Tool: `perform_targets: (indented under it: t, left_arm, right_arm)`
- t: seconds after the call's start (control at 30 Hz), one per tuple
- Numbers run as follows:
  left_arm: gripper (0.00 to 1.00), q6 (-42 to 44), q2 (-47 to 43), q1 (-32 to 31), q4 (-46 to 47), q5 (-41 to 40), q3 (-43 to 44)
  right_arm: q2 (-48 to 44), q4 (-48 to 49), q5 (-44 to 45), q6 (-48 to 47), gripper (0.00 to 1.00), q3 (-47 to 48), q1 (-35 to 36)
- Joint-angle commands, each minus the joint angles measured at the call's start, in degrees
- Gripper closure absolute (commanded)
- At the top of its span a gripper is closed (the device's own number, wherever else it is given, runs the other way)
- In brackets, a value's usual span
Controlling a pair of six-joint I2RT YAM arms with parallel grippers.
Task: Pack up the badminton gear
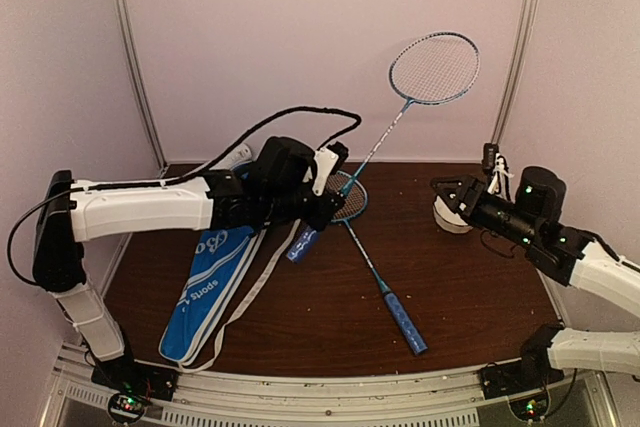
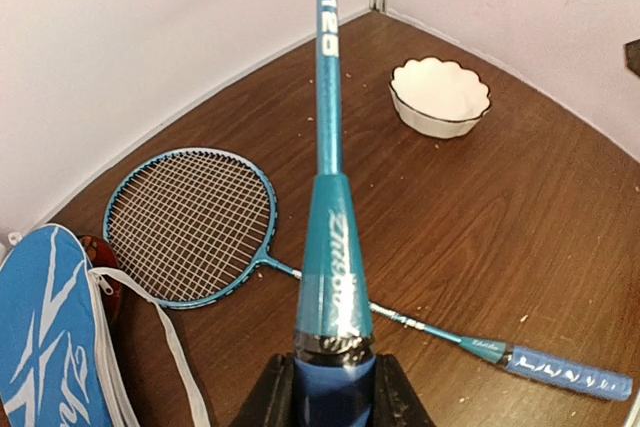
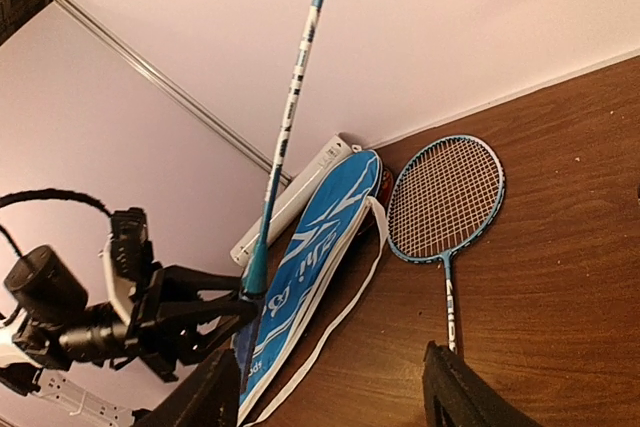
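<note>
Your left gripper is closed narrowly on the blue handle of the raised racket. The left arm reaches level from 9 o'clock to mid-tabletop. From the grip, the racket slants up toward 1 o'clock, its head in front of the back wall. Your right gripper hovers at 3 o'clock with its jaws wide and nothing between them, just beside the scalloped bowl, its arm folded back toward 4 o'clock.

The flat racket lies on the tabletop, head at centre under the left wrist and handle toward 5 o'clock. The racket bag lies at 7 o'clock.

The left wrist view shows the fingers pressed to both sides of the handle, and a red dish half hidden behind the bag. The right wrist view alone shows the white tube clearly, lying along the wall beside the bag.
</note>
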Motion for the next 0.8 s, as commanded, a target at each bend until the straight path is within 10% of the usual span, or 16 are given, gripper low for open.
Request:
perform_targets:
  t: [0.0, 0.23, 0.77]
  left_arm:
    - [1.00, -10.37, -2.30, -4.63, 4.65, -13.40, 1.57]
    - [1.00, -14.25, -3.11, -8.09, 7.08, -17.34, 0.03]
    - [1.00, -15.53, -12.50, -7.98, 41.72, 18.36, -17.70]
  right_arm:
    - [7.15, 7.46, 4.72, 0.47, 0.36, 5.91, 2.11]
    - [16.83, 10.63, 7.25, -1.04, 0.30, 13.29, 5.23]
    - [26.52, 40.36, -17.50, 5.81, 0.48, 14.44, 5.22]
